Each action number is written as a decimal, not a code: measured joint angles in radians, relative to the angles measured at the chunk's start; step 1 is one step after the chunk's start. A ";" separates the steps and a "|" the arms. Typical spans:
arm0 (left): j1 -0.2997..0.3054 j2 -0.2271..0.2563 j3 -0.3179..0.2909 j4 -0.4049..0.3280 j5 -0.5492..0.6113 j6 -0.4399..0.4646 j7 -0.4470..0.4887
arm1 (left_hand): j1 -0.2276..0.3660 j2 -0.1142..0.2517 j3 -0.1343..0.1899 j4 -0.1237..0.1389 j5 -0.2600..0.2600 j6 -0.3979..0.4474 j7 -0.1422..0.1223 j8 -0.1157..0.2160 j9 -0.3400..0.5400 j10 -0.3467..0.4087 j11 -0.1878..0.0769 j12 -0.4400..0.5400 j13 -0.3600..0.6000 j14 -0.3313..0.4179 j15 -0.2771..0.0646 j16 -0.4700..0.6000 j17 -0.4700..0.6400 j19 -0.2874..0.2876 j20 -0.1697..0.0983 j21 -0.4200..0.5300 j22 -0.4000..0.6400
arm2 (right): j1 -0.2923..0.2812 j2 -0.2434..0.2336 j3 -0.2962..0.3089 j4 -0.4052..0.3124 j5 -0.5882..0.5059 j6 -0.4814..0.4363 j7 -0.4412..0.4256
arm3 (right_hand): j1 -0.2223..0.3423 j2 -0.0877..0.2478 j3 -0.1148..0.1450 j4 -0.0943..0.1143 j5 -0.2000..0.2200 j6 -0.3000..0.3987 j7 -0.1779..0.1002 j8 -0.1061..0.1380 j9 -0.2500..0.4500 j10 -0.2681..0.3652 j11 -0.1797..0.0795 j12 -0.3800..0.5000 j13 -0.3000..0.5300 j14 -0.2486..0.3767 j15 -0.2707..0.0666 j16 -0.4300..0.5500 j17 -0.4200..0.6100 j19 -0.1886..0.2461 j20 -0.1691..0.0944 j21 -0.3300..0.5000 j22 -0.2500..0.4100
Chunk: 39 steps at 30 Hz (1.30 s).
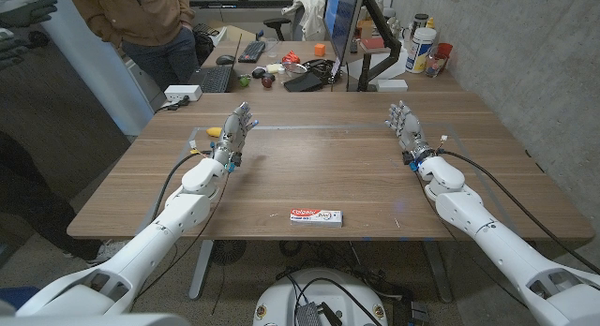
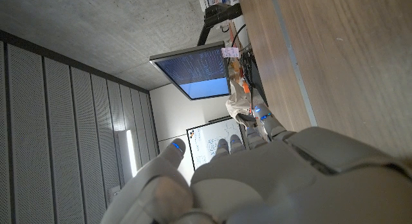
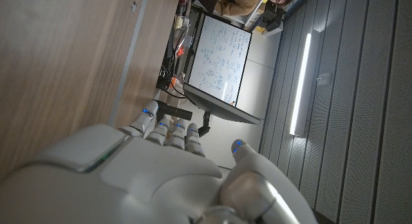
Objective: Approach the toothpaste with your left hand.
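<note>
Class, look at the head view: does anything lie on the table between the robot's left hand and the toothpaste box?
Nothing visible does. Bare wooden table separates the left hand from the toothpaste box near the front edge.

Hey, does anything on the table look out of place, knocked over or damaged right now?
Nothing stands out. The toothpaste box lies flat and intact near the table's near edge, roughly square to it. Both hands, left and right, are open near the far edge, holding nothing. A small yellow object sits beside the left hand.
</note>
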 measured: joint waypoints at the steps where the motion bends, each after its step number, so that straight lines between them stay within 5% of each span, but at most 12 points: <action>1: 0.000 0.000 0.000 -0.001 0.000 0.000 0.000 | 0.000 0.000 0.000 0.000 0.000 0.000 0.000 0.000 0.000 0.000 0.000 0.000 0.000 0.000 0.000 0.000 0.000 0.000 0.000 0.001 0.000 | -0.002 0.004 0.006 0.000 -0.005 -0.003 0.004 | 0.000 0.000 0.000 0.000 0.000 0.000 0.000 0.000 0.000 0.000 0.000 0.000 0.000 0.000 0.000 0.000 0.000 0.000 0.000 0.000 0.000; 39: 0.006 0.036 0.014 -0.056 0.103 -0.010 0.052 | 0.004 0.004 0.012 -0.004 0.000 0.006 -0.031 0.015 0.005 0.002 0.005 0.007 0.000 0.001 -0.001 0.008 0.000 0.000 0.000 0.001 0.000 | -0.035 0.135 0.172 0.002 -0.156 -0.068 0.106 | 0.000 0.000 0.000 0.000 0.000 0.000 0.000 0.000 0.000 0.000 0.000 0.000 0.000 -0.003 -0.003 0.000 0.000 0.000 0.000 0.000 0.000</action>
